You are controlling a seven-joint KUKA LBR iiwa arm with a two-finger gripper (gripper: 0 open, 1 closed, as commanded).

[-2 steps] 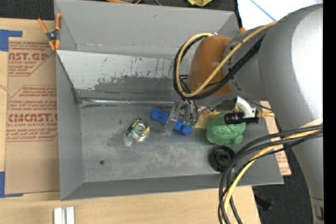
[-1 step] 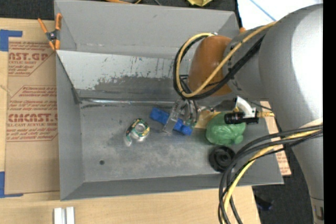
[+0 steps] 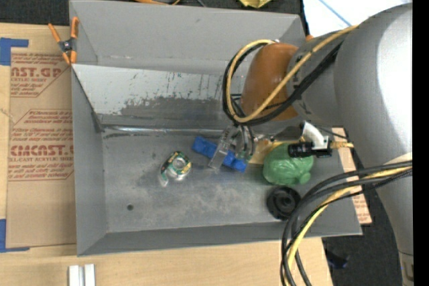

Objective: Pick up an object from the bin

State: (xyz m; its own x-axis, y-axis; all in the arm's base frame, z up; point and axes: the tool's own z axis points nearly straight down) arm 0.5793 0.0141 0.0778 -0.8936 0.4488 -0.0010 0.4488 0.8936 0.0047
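Note:
My gripper (image 3: 230, 146) is low in the middle of the bin, under the orange wrist cover. It sits right on a blue plastic piece (image 3: 204, 147) whose other end (image 3: 235, 163) sticks out on the gripper's right side. The gripper hides the middle of this piece. To the left, apart from the gripper, lies a small crumpled silver and green thing (image 3: 175, 168). A green soft lump (image 3: 288, 169) rests to the right of the gripper.
A black ring (image 3: 283, 202) lies near the bin's front right corner. A white and black item (image 3: 312, 143) sits just above the green lump. The arm and its cables cover the bin's right side. The bin floor at left and front is bare.

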